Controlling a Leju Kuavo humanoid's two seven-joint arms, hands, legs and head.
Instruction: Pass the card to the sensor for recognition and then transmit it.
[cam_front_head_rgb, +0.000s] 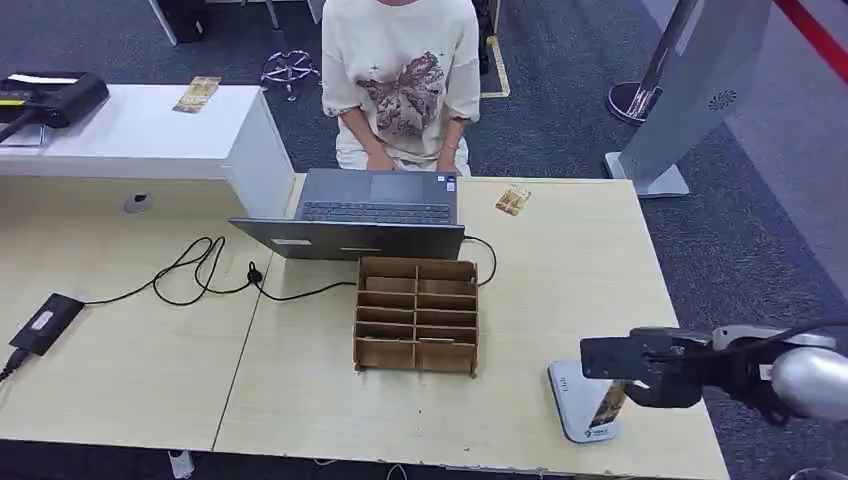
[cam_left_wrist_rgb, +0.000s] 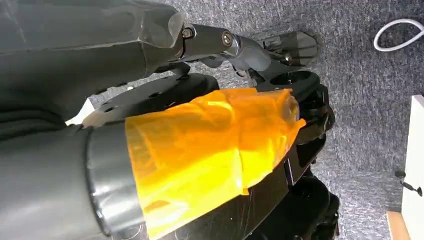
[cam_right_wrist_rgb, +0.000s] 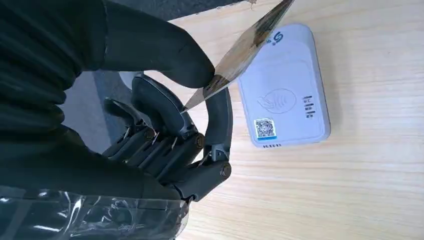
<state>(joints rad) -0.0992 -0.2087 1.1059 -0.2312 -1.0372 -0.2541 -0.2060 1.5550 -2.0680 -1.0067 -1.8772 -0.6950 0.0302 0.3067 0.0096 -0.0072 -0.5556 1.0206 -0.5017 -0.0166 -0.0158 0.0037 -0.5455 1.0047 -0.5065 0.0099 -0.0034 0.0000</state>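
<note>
Card: pinched between the thumb and fingers of the right hand, held edge-on and tilted just above the white sensor, which lies flat near the front right corner of the desk. Left hand: grasp state cannot be told. A brown compartment organiser stands mid-desk; its contents cannot be made out. A second card lies beside the laptop.

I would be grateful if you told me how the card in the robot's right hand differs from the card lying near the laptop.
The held card is pinched by the right hand and tilted above the white sensor; the loose card lies flat on the table, untouched. The held card is at the near edge, the loose card at the far edge beside the laptop. Both look yellowish-brown and printed.
</note>
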